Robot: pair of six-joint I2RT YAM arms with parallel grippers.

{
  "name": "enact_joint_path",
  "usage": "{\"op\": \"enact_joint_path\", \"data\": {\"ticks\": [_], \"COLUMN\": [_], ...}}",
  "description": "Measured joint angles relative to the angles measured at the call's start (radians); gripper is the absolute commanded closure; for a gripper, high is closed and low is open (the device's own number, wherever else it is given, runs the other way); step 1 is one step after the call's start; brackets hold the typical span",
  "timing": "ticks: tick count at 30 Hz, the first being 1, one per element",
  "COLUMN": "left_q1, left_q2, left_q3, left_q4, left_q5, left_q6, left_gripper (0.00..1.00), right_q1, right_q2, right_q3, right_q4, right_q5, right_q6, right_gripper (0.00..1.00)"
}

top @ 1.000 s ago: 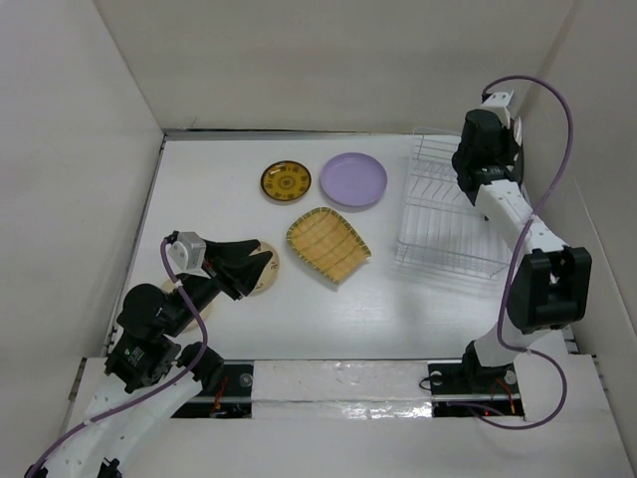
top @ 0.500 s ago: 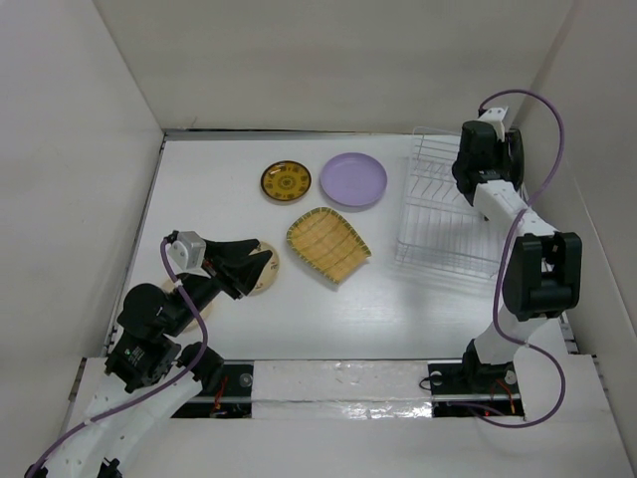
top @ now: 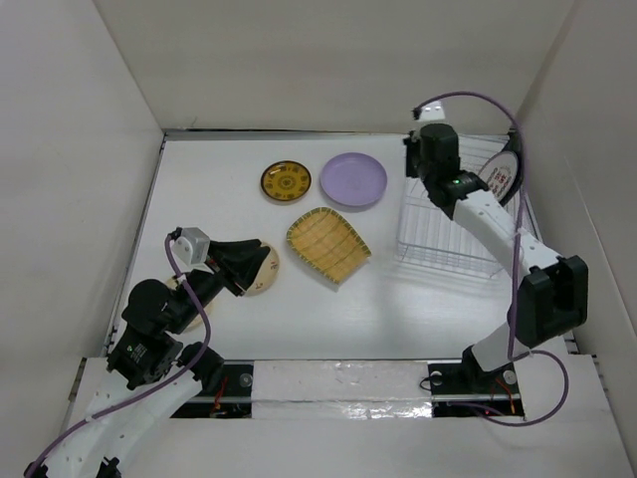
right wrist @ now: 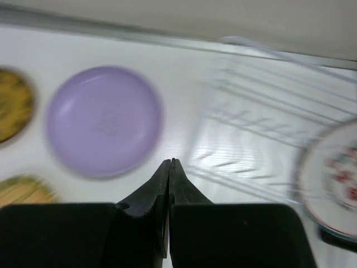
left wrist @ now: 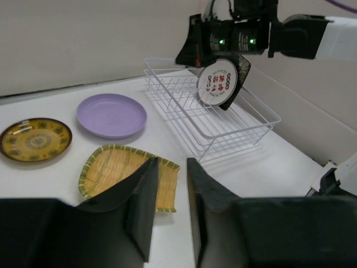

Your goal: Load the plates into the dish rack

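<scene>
Top view, left to right

- Left gripper (left wrist: 172, 166): fingers apart with a narrow gap. The wrist view shows only table and plate through the gap, so nothing is seen clamped. It sits high over the cream plate (top: 267, 271) at the near left of the table, and its fingers overlap that plate's left part. They do not touch the rim.
- Brown-and-yellow plate (top: 286, 181): flat on the table, at about 12 o'clock from the cream plate.
- Yellow ribbed plate (top: 328, 245): flat on the table, just at 3 o'clock of the left fingers. Its long axis runs roughly 10 to 4 o'clock.
- Lavender plate (top: 352, 179): flat on the table, just beside the brown one at its 3 o'clock.
- Right gripper (right wrist: 169, 167): fingers pressed together and empty, hanging above the left edge of the dish rack (top: 448, 244).
- White plate with red characters (top: 498, 179): stands on edge inside the rack, at its far right, leaning

Relation that matters: the lavender plate lies at about 9 o'clock from the right gripper, near it and well apart from the left one. The right arm is therefore the nearer tool for it, and its fingers must part before any grasp. The rack is at 3 o'clock from the left gripper, across the whole table, so I judge the cream plate's carry to be a long one
</scene>
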Motion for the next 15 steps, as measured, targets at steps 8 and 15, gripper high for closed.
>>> {"op": "enact_joint_path", "data": {"ticks": [8,15], "left_q1": [0.000,0.000], "left_q2": [0.009,0.012], "left_q3": [0.000,0.000], "left_q4": [-0.008,-0.015], "left_q5": [-0.021,-0.032], "left_q6": [0.003,0.003], "left_gripper": [0.88,0.87], "right_q1": [0.238,0.225], "right_q2": [0.270,0.396], "right_q3": [0.041,0.042], "right_q4": [-0.033,-0.121], "right_q5": [-0.287,-0.402], "right_q6": [0.056,0.076], "right_gripper": [0.38,0.35]}}
